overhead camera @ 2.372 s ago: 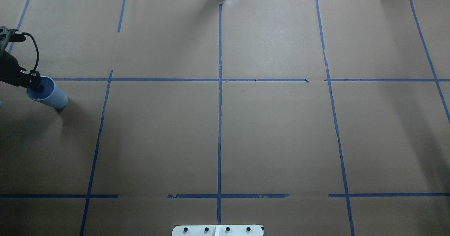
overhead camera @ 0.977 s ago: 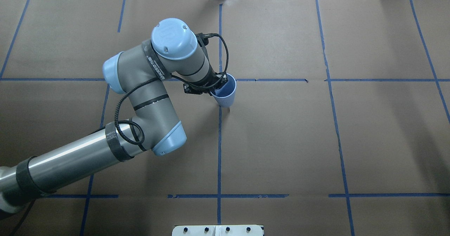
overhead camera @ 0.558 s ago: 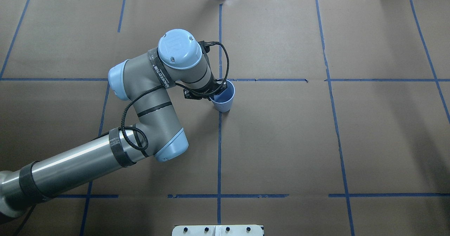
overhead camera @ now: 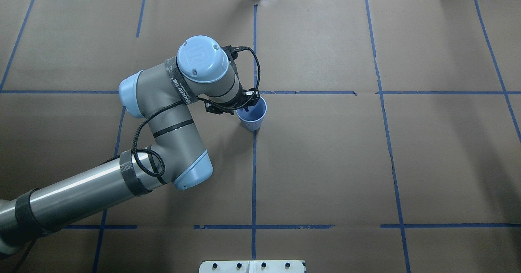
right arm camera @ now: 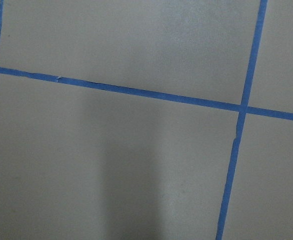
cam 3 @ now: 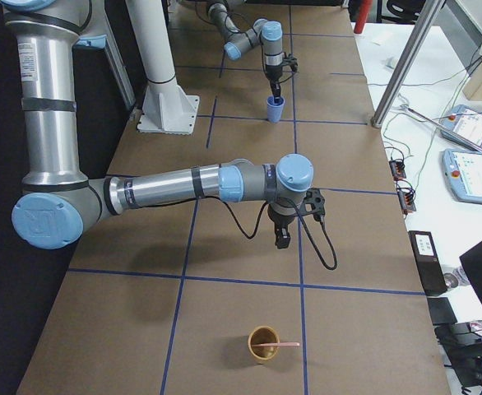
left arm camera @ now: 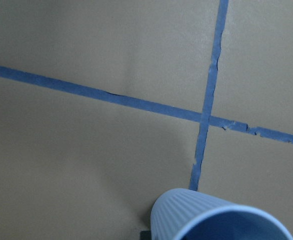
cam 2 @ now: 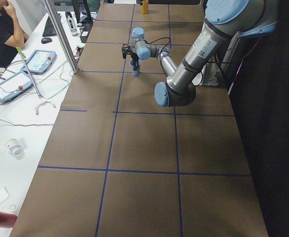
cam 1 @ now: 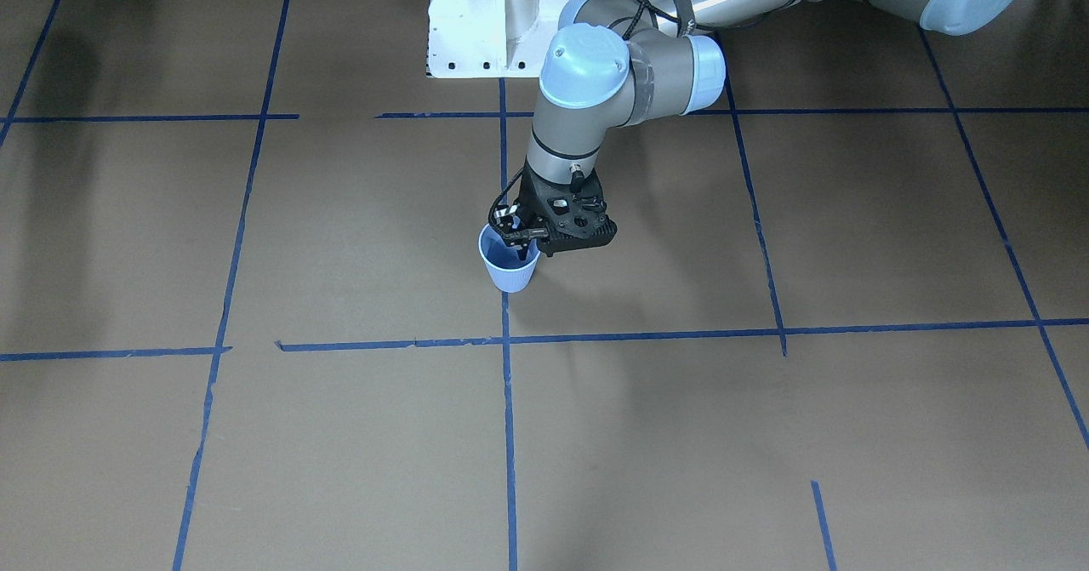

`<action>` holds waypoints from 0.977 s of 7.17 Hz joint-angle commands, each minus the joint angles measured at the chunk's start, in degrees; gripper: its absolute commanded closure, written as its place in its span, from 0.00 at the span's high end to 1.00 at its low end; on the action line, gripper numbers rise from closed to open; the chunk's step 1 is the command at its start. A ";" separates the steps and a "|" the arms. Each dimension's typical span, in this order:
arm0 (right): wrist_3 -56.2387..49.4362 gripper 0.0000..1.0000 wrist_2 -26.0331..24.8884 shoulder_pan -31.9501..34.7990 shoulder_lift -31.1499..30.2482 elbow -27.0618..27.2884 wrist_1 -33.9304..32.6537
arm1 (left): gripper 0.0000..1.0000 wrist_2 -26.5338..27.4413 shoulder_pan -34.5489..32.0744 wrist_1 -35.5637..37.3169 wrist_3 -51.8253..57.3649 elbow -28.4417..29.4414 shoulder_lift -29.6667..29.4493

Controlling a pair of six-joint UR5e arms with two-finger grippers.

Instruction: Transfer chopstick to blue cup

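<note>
The blue cup [overhead camera: 253, 117] is at the table's middle, by the crossing of the blue tape lines. My left gripper [overhead camera: 245, 103] is shut on its rim, one finger inside; this also shows in the front view [cam 1: 521, 237]. The cup [left arm camera: 206, 217] fills the bottom edge of the left wrist view. It rests on the table. One pink chopstick [cam 3: 287, 344] lies in a tan cup [cam 3: 262, 346] at the table's right end. My right gripper [cam 3: 282, 240] hangs over the table nearby; I cannot tell whether it is open or shut.
Brown paper with blue tape lines [overhead camera: 254, 175] covers the table. The white robot base [cam 1: 498, 18] stands at the near edge. A metal post [cam 2: 60, 34] and a side desk with tablets [cam 2: 36, 60] border the far side, with a seated person [cam 2: 1, 27].
The left arm has carried the blue cup from the table's far left to the middle. In the last second it has shifted slightly left and toward the robot.
</note>
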 commanded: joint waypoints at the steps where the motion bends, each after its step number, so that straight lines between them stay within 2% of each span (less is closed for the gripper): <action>1: -0.38 1.00 -0.40 0.17 -0.70 -0.91 -0.06 | 1.00 0.05 -3.20 1.05 0.05 -8.51 2.57; 2: -0.30 0.99 -1.18 3.39 -1.58 -0.91 0.03 | 1.00 -0.30 -5.41 1.48 0.14 -12.21 5.63; 3: -0.38 0.99 -4.32 8.30 -1.85 -1.61 0.29 | 1.00 -2.40 -7.00 1.49 0.14 -12.33 6.45; 4: -0.39 0.98 -6.27 13.22 -2.11 -6.14 5.43 | 1.00 -2.50 -7.10 1.40 0.05 -12.25 6.45; 5: -0.30 0.98 -6.20 17.36 -2.12 -14.54 14.35 | 1.00 -2.50 -7.01 1.40 -0.04 -11.98 6.45; 6: -0.04 0.98 -6.90 18.36 -2.55 -21.15 24.54 | 1.00 -2.50 -7.01 1.40 -0.04 -11.98 6.45; 7: 0.40 0.96 -7.08 18.80 -2.47 -25.91 29.34 | 1.00 -2.50 -7.01 1.40 -0.04 -11.98 6.45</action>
